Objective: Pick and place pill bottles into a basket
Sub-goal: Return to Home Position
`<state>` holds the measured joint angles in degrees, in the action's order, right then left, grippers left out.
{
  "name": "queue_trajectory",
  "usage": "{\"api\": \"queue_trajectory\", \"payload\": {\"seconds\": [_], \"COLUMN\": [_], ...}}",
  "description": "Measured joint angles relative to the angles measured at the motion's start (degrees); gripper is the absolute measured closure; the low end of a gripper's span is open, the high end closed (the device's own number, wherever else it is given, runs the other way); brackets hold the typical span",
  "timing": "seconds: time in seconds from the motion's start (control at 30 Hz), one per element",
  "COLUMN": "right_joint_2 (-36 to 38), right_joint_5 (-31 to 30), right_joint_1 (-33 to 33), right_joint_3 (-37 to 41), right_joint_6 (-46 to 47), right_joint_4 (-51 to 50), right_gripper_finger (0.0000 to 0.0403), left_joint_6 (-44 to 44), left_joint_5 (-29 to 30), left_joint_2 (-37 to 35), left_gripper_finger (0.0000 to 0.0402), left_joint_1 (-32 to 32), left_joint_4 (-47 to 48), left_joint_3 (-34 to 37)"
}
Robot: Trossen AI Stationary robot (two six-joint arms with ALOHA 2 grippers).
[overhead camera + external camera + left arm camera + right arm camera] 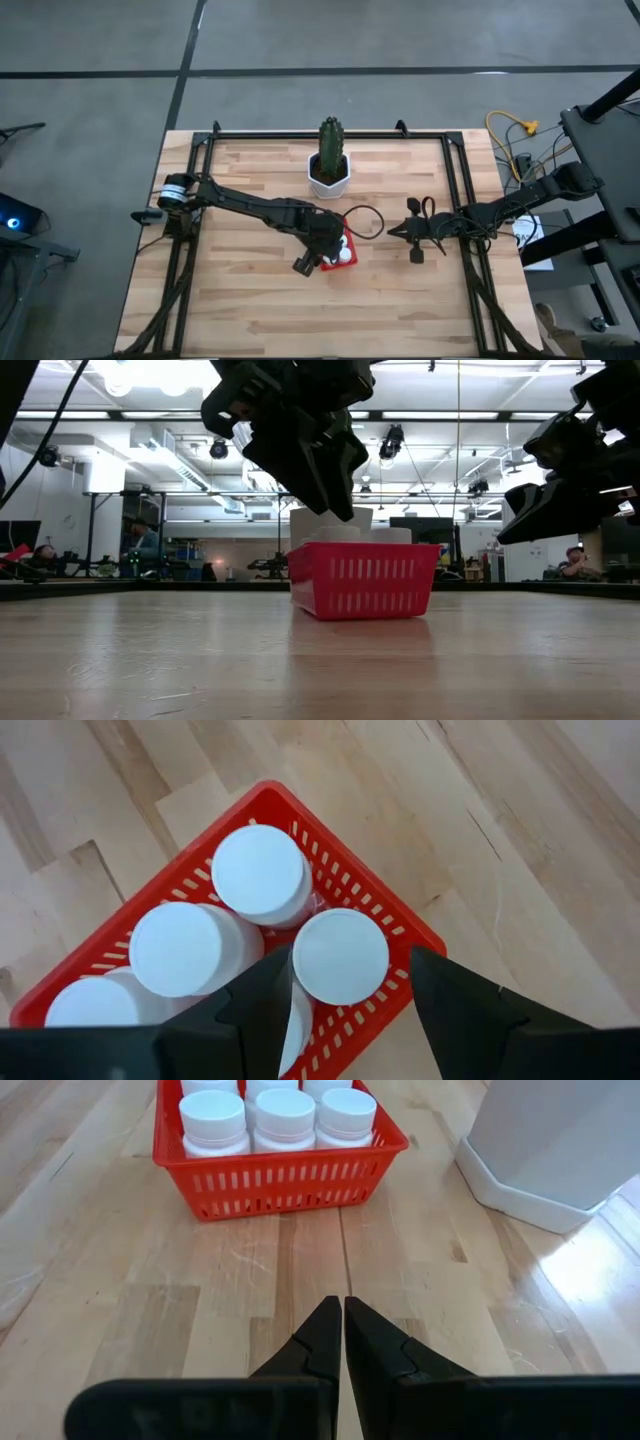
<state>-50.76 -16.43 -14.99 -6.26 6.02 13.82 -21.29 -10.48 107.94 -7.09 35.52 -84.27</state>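
Note:
The red basket [280, 1175] stands on the wooden table near its middle and also shows in the low view [365, 580]. Several white pill bottles [283, 1118] stand upright in it, close together. My left gripper [350, 960] is open above the basket, pointing down. Its fingers stand on either side of the bottle [340, 955] in one corner of the basket. From above, this gripper [325, 252] covers most of the basket [338, 264]. My right gripper [343, 1330] [412, 236] is shut and empty, low over the table to the right of the basket.
A white pot with a green cactus [328, 170] stands just behind the basket, and it shows in the right wrist view [560, 1150]. A dark cable loop [365, 222] lies between the basket and my right gripper. Bare wood lies toward the near edge [320, 320].

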Motion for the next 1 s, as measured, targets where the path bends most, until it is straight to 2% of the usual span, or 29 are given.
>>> {"api": "queue_trajectory", "payload": {"seconds": [0.3, 0.53, 0.73, 1.0], "right_joint_2": [0.0, 0.0, 0.6, 5.5], "right_joint_5": [0.0, -0.3, -2.9, -4.6], "right_joint_1": [0.0, 0.0, 0.0, 0.1], "right_joint_3": [0.0, 0.0, 0.1, 0.1], "right_joint_6": [-0.4, -2.1, -3.0, -6.8], "right_joint_4": [0.1, 2.0, 2.2, 3.0], "right_gripper_finger": [0.0394, 0.0394, 0.0394, 0.0394], "left_joint_6": [0.0, 0.9, 1.4, 1.6], "left_joint_5": [1.5, 2.4, 7.7, 10.4], "left_joint_2": [-2.6, -10.6, -19.6, -34.8], "left_gripper_finger": [0.0217, 0.0217, 0.0217, 0.0217], "left_joint_1": [0.0, 0.0, 0.0, 0.0], "left_joint_4": [5.2, 1.7, -6.1, -24.6], "left_joint_3": [-1.9, 1.8, 10.9, 31.0]}}
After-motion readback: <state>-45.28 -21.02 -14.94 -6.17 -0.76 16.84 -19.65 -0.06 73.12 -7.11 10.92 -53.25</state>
